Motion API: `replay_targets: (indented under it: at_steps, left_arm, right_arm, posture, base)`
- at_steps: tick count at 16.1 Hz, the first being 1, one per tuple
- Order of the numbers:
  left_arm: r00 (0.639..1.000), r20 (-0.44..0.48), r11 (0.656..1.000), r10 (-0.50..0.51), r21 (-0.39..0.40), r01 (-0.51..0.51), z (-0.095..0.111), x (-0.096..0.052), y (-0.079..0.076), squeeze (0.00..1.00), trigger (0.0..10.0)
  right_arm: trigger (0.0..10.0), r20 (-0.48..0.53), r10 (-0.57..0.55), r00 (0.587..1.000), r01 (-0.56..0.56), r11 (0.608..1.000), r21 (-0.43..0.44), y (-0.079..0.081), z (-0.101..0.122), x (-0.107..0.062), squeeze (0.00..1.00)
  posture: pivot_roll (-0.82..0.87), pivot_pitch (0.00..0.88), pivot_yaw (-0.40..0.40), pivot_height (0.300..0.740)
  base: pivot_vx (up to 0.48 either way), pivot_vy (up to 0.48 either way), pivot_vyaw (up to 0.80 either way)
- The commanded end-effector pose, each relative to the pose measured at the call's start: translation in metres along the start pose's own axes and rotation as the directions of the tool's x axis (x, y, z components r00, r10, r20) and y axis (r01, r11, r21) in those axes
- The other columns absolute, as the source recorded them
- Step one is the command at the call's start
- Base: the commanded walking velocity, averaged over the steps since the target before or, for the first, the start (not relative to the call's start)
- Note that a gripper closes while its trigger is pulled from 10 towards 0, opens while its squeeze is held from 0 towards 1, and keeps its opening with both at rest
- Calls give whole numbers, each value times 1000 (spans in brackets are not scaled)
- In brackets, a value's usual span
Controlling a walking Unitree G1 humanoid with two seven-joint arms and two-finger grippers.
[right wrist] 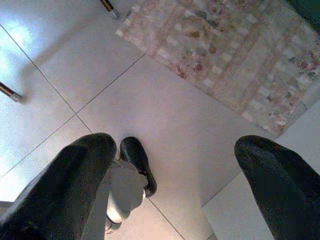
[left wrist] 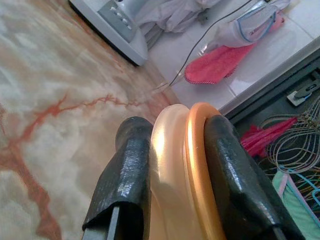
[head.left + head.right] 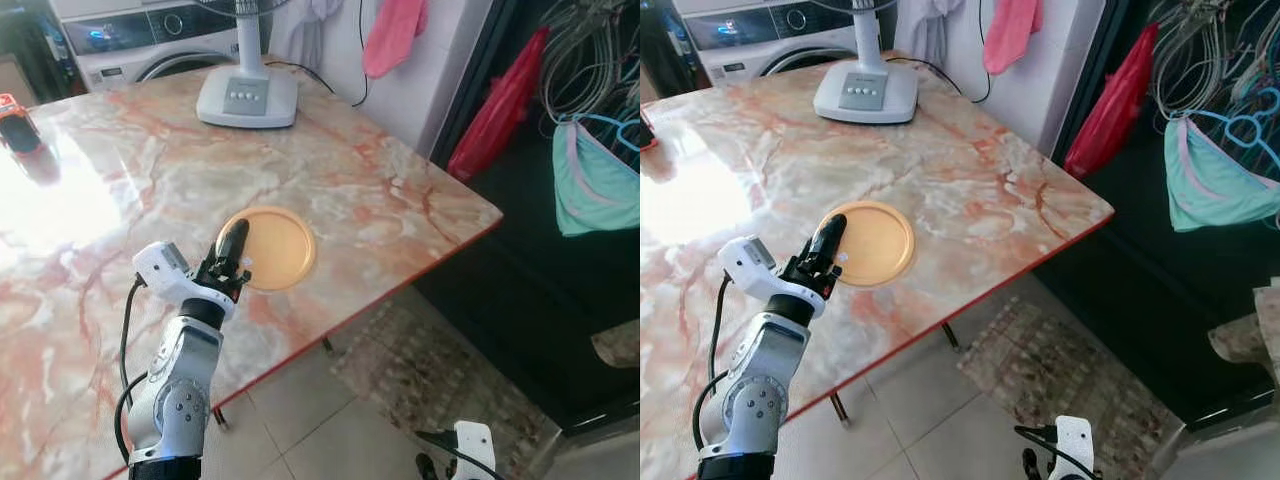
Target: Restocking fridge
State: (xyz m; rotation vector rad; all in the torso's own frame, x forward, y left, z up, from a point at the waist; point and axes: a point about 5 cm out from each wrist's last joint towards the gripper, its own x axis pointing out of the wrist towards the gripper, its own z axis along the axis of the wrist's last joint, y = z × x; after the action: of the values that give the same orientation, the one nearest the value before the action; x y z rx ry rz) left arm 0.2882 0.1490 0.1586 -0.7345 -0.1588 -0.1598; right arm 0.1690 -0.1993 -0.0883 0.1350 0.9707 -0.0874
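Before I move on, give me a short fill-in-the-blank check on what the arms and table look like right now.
1. The left gripper is shut on the rim of the orange ____.
2. That plate is held above the ____ table.
3. The white fan base stands at the table's ____ end.
4. The right gripper hangs open above the tiled ____.

Missing words: plate; marble; far; floor

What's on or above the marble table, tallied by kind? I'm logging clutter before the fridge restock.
Orange plate, pinched at its rim by the left gripper: 1
Fan base: 1
Red and black item at the far edge: 1
Total: 3
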Motion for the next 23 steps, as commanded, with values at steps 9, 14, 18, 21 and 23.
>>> replay_targets:
  at_steps: [9, 14, 18, 21, 23]
  left_arm:
    - [1000, -7, 1000, -31, -3, 31, -1, 0, -8, 0, 10000]
    - [999, -8, 999, -33, -6, 33, -1, 0, -8, 0, 10000]
    - [999, -10, 999, -34, -9, 34, -2, 0, -8, 0, 10000]
    - [999, -11, 999, -35, -11, 35, -2, 0, -9, 0, 10000]
    - [999, -14, 999, -37, -13, 37, -3, 1, -9, 0, 10000]
  right_arm:
    - [10000, -30, -6, 1000, 6, 1000, -12, -5, -6, -1, 0]
    - [10000, -33, -4, 999, 4, 1000, -21, -5, -6, -2, 0]
    - [10000, -37, -5, 999, 3, 1000, -28, -5, -7, -2, 0]
    - [10000, -38, -4, 999, 3, 1000, -30, -5, -7, -2, 0]
    - [10000, -39, -4, 999, 2, 999, -32, -5, -8, -2, 0]
  posture:
    - [-101, 80, -41, 740]
    - [-101, 80, -41, 740]
    - [-102, 78, -40, 740]
    - [-102, 79, -40, 740]
    - [-102, 80, -41, 740]
  base:
    - [0, 0, -800]
    - [0, 0, -800]
    - [0, 0, -797]
    - [0, 0, -788]
    - [0, 0, -788]
